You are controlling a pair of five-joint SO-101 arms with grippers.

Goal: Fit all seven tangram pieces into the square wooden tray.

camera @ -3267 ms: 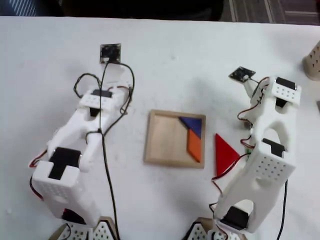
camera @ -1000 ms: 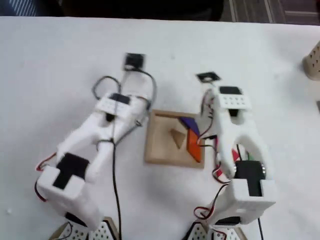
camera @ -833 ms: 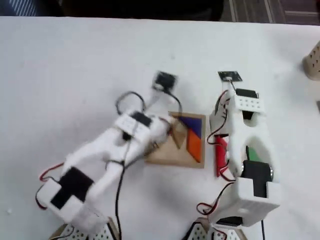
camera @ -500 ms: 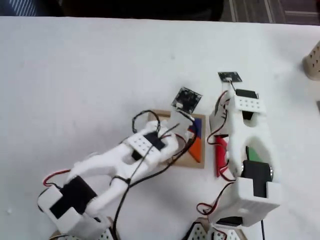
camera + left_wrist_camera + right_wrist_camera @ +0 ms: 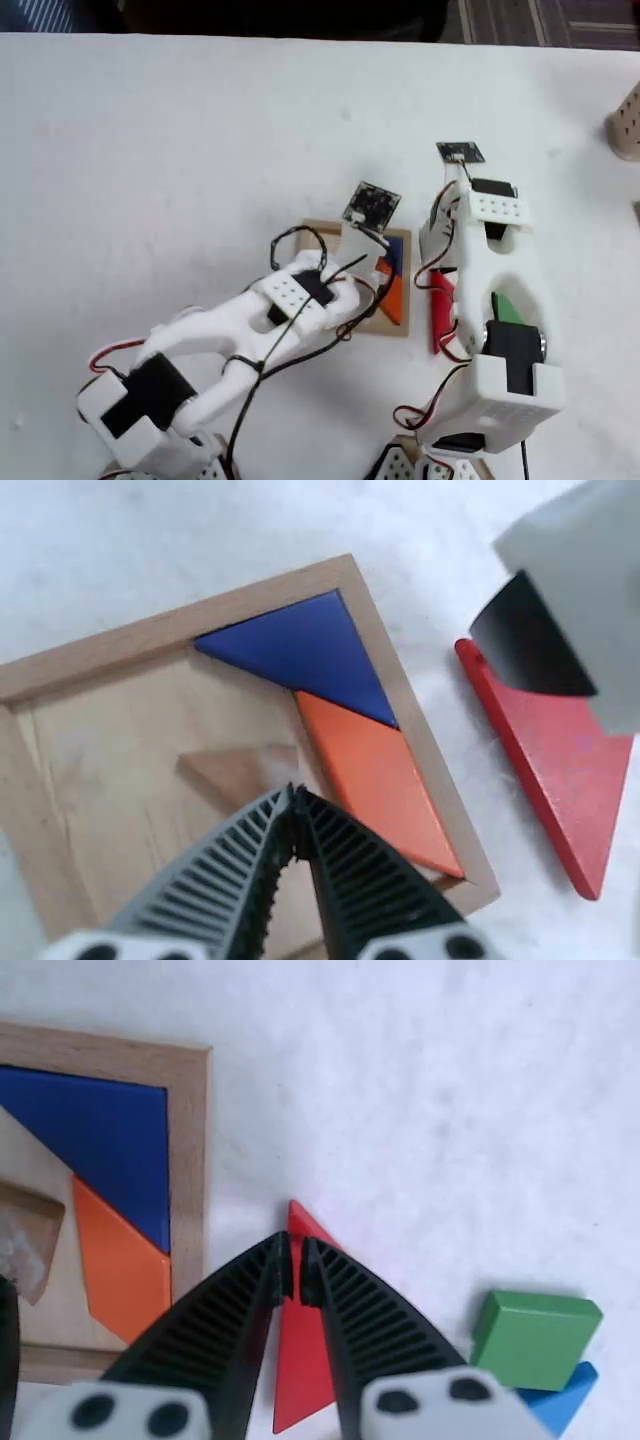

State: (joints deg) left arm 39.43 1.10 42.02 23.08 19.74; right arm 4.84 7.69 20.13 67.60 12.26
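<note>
I'm watching tray point(image 5: 110, 650) lying under left gripper point(image 5: 293, 805), fingers pressed closed. Red triangle point(image 5: 550, 770) lying just outside rim, right gripper point(image 5: 293, 1250) closed above it. Blue triangle point(image 5: 300, 650), orange piece point(image 5: 375, 780) hugging that rim, bare floor showing beside.

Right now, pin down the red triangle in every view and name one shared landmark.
High view: red triangle between the tray and the right arm.
Left wrist view: just outside the tray's rim.
Right wrist view: beneath the right gripper.
Landmark: the orange piece, just across the rim.
</note>
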